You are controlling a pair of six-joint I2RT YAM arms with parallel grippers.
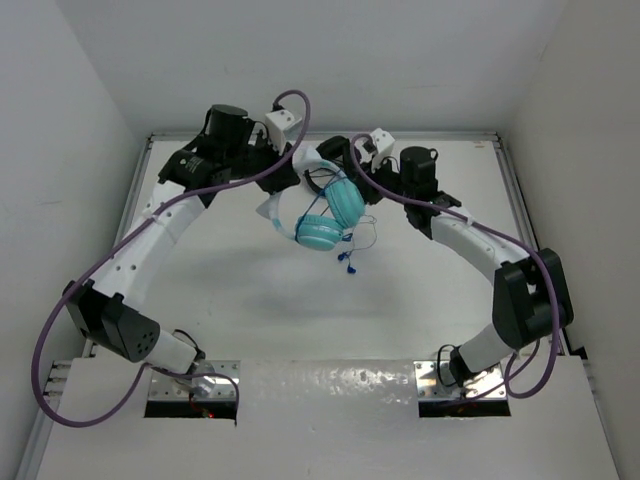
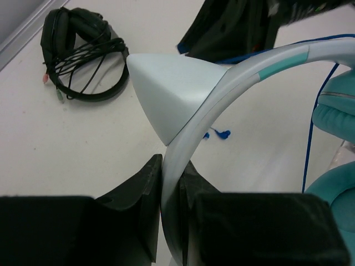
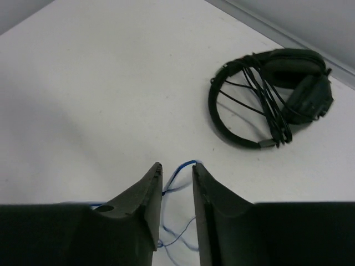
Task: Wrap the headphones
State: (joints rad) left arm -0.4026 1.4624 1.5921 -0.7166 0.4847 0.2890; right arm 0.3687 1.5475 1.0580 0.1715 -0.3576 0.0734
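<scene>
The left gripper [image 2: 171, 166] is clenched on the pale curved headband [image 2: 244, 69] of the small turquoise over-ear headphones [image 1: 335, 215]. They hang just on the near side of the black headphones with wound black cable [image 3: 266, 100], which lie on the white table [image 3: 83, 83]. The right gripper [image 3: 176, 169], also near the black headphones, stands narrowly parted. The thin blue cable [image 3: 186, 164] threads between its fingers.

1. Black headphones [image 3: 272, 97] lie flat on the white tabletop [image 1: 300, 310], close to its far edge.
2. Their black cable [image 3: 260, 94] is wound in several strands across the headband loop, with both cups folded together at one side.
3. A grey rim [image 3: 294, 41] runs along the tabletop's edge just beyond them.
</scene>
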